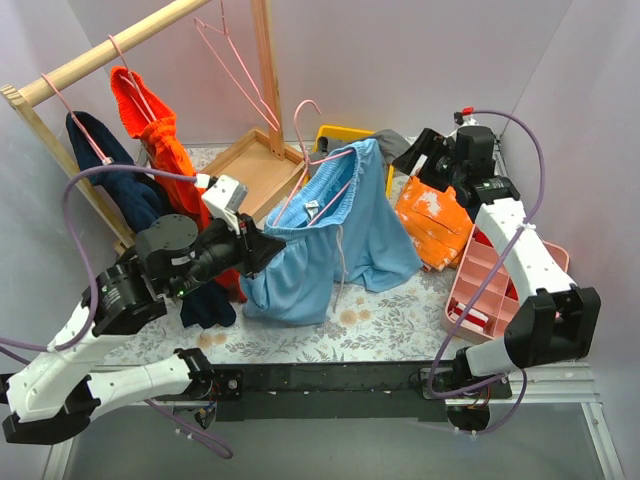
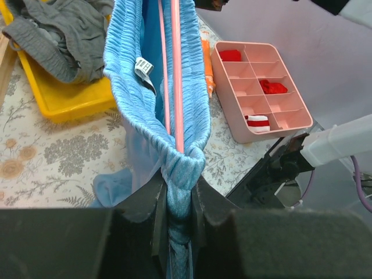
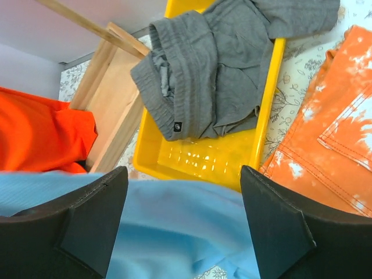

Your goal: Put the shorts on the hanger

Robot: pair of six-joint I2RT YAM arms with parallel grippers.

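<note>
The light blue shorts (image 1: pixel 335 235) hang raised over the table's middle, their lower part resting on it. The pink wire hanger (image 1: pixel 318 150) runs inside the waistband, with its hook sticking out above. My left gripper (image 1: pixel 258 248) is shut on the bunched waistband end (image 2: pixel 181 174), and the hanger wire (image 2: pixel 178 75) ends just above the fingers. My right gripper (image 1: pixel 425 160) is open at the shorts' far right side. In its wrist view the blue fabric (image 3: pixel 174 226) lies between and below the spread fingers (image 3: pixel 96 215), not gripped.
A yellow tray (image 3: pixel 197 157) holds dark grey shorts (image 3: pixel 221 58). An orange cloth with white marks (image 1: pixel 435 225) lies at the right beside a pink divided box (image 1: pixel 490 285). At the back left is a wooden tray (image 1: pixel 250 165) and a wooden rack with hung clothes (image 1: pixel 150 120) and a spare hanger (image 1: pixel 235 60).
</note>
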